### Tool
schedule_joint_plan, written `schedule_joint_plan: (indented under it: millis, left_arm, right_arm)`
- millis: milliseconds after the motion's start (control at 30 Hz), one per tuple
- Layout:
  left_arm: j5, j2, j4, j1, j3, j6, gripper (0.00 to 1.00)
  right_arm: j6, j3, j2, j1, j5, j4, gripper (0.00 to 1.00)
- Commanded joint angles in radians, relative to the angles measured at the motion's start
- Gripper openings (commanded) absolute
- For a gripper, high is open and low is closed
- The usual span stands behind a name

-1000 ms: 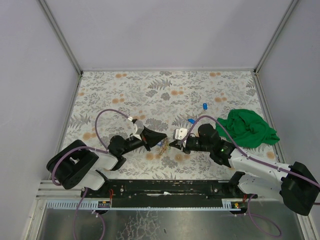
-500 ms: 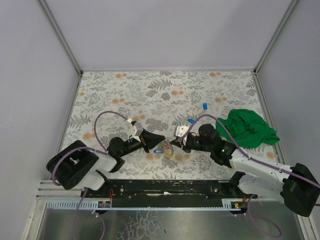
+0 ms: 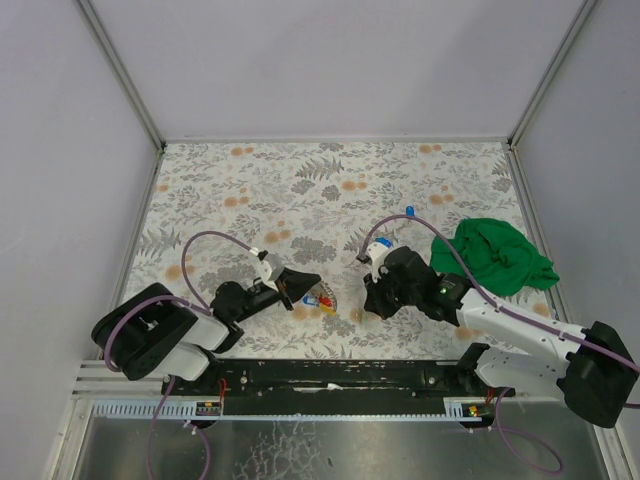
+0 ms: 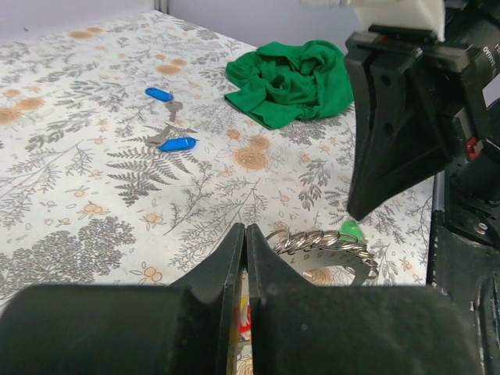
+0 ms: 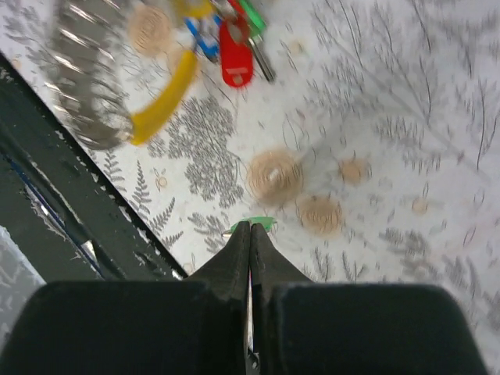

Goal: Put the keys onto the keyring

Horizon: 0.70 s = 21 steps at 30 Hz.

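Several keys (image 5: 236,66) seem already on the keyring (image 4: 324,241); two blue keys (image 4: 178,144) lie loose well beyond it. The left tool (image 4: 244,231) and right tool (image 5: 250,227), beside the keyring, are fully closed, the left holding it and the right a green key.

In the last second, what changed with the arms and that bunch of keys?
The right gripper backed away to the right and the left gripper drew back slightly; both are shut. The keyring, earlier between their tips, now hangs in the air from the left one. The green cloth and far blue key stayed put.
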Motion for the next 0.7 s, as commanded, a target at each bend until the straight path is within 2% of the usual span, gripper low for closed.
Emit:
schedule_joint_plan:
  millis: [0, 133, 333, 667]
  left_arm:
    - [-0.063, -0.047, 0.092, -0.002, -0.021, 0.057, 0.0]
    - [-0.061, -0.055, 0.092, -0.003, -0.025, 0.059, 0.0]
    - [-0.048, -0.058, 0.09, -0.003, -0.027, 0.061, 0.0]
    - [-0.035, -0.041, 0.09, -0.003, -0.021, 0.066, 0.0]
  right_arm:
    - [0.244, 0.069, 0.008, 0.005, 0.093, -0.25, 0.0]
    - [0.275, 0.065, 0.038, 0.006, 0.22, -0.268, 0.0]
    - [0.235, 0.099, 0.176, 0.003, 0.399, -0.122, 0.0]
    - [0.127, 0.107, 0.363, 0.003, 0.487, 0.174, 0.0]
